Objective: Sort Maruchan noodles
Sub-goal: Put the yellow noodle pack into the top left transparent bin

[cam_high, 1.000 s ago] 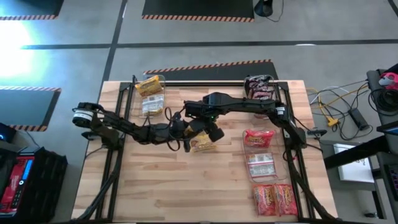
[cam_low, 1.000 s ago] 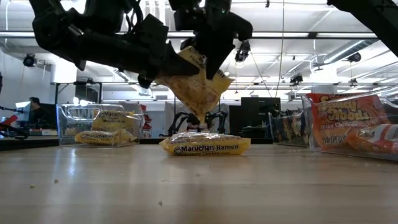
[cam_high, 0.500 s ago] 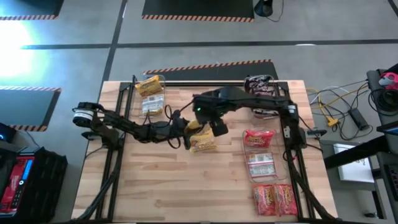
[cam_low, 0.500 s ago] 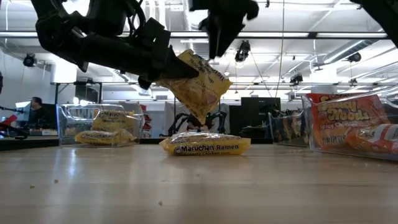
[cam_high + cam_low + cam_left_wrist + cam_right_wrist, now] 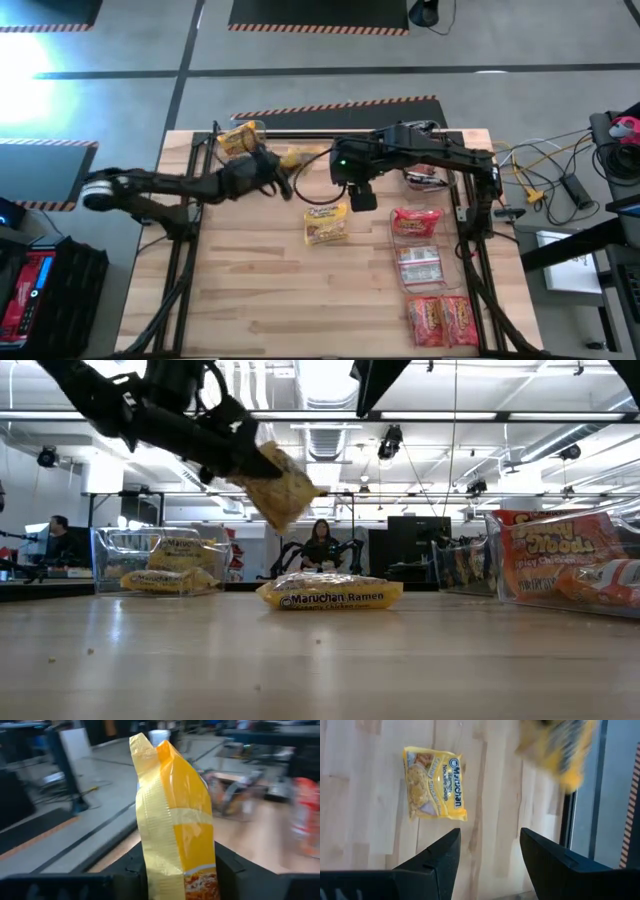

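From above, the left pincer (image 5: 275,165) sits at upper centre-left of the wooden tabletop (image 5: 260,300), closed on a yellow noodle packet (image 5: 296,157) that sticks out toward the middle. The right pincer (image 5: 362,197) hangs at upper centre, holding nothing. Just below and left of it a second yellow packet (image 5: 326,223) lies flat on the wood. A clear bin (image 5: 241,152) in the upper left holds yellow packets; a bin of dark packets (image 5: 418,141) is at upper right, partly under the right arm. Down the right side sit red-orange packets (image 5: 417,221), with two more red-orange packets (image 5: 442,320) at lower right.

At tabletop height, the held packet (image 5: 277,484) hangs tilted in the upper left-centre, clear of the wood, clamped by the left pincer (image 5: 240,455). The loose Maruchan packet (image 5: 329,593) rests at centre. The yellow bin (image 5: 160,573) stands at left and the red-orange bin (image 5: 565,567) at right. A person (image 5: 321,545) shows far behind centre, another person (image 5: 58,540) at far left.

The left wrist view shows the yellow packet (image 5: 175,830) upright, filling the centre, squeezed between the dark fingers (image 5: 227,867).

The right wrist view shows the flat packet (image 5: 434,790) at upper left, well apart from the spread fingers (image 5: 547,857), which grip nothing. The blurred yellow shape (image 5: 560,747) at upper right is probably the packet the other arm holds.
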Controlling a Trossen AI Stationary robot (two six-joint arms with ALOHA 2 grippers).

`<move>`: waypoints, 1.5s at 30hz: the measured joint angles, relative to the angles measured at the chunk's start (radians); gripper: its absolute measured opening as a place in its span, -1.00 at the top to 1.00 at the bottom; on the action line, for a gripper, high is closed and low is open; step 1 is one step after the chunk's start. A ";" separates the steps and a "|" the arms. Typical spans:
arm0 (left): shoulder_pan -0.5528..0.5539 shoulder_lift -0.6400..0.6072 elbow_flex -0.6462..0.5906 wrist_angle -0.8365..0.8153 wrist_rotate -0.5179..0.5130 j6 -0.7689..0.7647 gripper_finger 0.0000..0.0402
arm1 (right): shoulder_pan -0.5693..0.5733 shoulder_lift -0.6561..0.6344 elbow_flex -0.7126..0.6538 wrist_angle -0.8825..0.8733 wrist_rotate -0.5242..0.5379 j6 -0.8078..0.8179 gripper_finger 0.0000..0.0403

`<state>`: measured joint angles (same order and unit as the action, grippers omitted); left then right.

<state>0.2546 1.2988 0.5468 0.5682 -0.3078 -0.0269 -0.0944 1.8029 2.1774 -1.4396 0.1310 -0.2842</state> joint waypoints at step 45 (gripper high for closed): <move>0.403 -0.292 -0.313 -0.155 -0.208 -0.143 0.44 | -0.072 -0.015 -0.437 0.139 -0.026 -0.007 0.04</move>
<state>0.6576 1.0066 0.2337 0.4137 -0.5154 -0.1700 -0.1665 1.7874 1.7409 -1.3010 0.1050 -0.2916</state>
